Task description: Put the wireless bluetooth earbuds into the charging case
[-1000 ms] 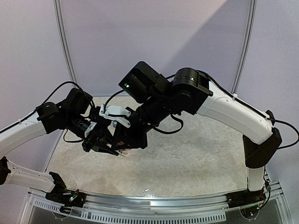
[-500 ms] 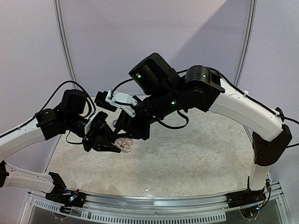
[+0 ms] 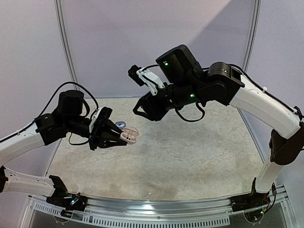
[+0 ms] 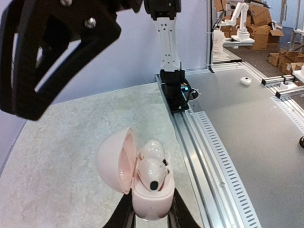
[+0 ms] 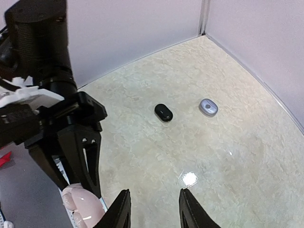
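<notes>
Earbuds (image 4: 153, 171) inside glossy, egg-shaped pink case (image 4: 150, 203).

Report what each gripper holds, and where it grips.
The left gripper pinches the open pink egg-shaped plastic charging case by the sides of its lower half. The right gripper is open, holding nothing.

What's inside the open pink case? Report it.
The pink case, clamped in the left gripper, holds two pale earbuds seated side by side; the nearer shows a dark tip. Their lower parts and the sockets under them are hidden by the case wall.
</notes>
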{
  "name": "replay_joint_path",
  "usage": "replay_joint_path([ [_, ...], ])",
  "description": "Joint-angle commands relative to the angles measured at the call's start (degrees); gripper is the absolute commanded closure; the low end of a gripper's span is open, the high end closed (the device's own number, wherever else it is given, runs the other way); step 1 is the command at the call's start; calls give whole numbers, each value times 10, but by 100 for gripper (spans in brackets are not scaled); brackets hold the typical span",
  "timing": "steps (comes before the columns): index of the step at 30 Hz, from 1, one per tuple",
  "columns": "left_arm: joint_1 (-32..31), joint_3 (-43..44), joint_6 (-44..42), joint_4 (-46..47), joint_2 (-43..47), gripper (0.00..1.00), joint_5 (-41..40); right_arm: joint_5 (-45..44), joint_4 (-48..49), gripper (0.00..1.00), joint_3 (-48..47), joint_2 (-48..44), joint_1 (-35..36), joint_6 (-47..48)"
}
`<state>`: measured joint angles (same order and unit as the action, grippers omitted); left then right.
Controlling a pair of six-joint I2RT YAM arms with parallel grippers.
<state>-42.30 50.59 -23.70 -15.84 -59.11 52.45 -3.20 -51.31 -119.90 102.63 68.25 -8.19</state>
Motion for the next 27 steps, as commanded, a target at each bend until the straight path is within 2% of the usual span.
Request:
replay_joint_path([
  [1, 3, -11, 27, 56, 19, 100, -56, -20, -2, 65, 7, 29, 2, -72],
  [4, 3, -11, 49, 56, 16, 100, -80, 25, 19, 65, 5, 44, 11, -71],
  [12, 4, 4, 102, 47, -5, 100, -176, 17, 46, 65, 18, 39, 39, -42],
  [20, 16, -7, 176, 70, -16, 100, -158, -46, 23, 61, 33, 13, 28, -68],
  [23, 22, -19, 230, 94, -18, 100, -142, -30, 66, 51, 78, -29, 8, -89],
  [27, 35, -35, 298, 129, -24, 100, -133, 2, 169, 19, 171, -94, -1, -89],
])
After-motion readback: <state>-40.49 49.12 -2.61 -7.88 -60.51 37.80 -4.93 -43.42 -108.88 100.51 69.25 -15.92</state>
